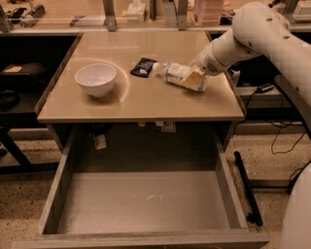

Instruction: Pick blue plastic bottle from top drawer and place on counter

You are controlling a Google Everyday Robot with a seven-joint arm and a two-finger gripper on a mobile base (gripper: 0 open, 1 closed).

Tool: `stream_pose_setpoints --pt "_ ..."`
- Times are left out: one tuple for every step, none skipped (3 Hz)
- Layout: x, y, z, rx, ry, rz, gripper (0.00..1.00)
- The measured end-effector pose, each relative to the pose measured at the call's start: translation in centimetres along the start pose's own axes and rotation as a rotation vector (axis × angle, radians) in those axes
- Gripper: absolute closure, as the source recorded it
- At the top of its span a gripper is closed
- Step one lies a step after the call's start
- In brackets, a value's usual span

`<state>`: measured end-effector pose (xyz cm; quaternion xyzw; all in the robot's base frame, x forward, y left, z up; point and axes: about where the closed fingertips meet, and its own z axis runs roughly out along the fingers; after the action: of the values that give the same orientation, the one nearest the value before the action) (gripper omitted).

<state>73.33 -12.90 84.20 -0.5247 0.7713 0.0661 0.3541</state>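
Note:
The blue plastic bottle (pixel 174 73) lies tilted on the counter (pixel 146 99) at the right, with its white cap pointing left toward the black packet. My gripper (pixel 195 79) reaches in from the right and is opening at the bottle's base end, with a yellowish finger pad (pixel 193 78) across it. The bottle's cap end rests at or just above the counter surface. The top drawer (pixel 146 204) is pulled fully open below the counter and holds nothing.
A white bowl (pixel 95 79) stands on the left of the counter. A small black packet (pixel 143 67) lies just left of the bottle. A cluttered shelf with metal posts (pixel 110 9) runs behind. My white arm (pixel 262 34) crosses the right side.

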Motion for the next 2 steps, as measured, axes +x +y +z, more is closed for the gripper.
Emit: stream_pose_setpoints --pt "0.00 0.00 0.00 0.000 0.000 0.000 0.36" --pt "0.00 0.00 0.01 0.000 0.000 0.000 0.10"
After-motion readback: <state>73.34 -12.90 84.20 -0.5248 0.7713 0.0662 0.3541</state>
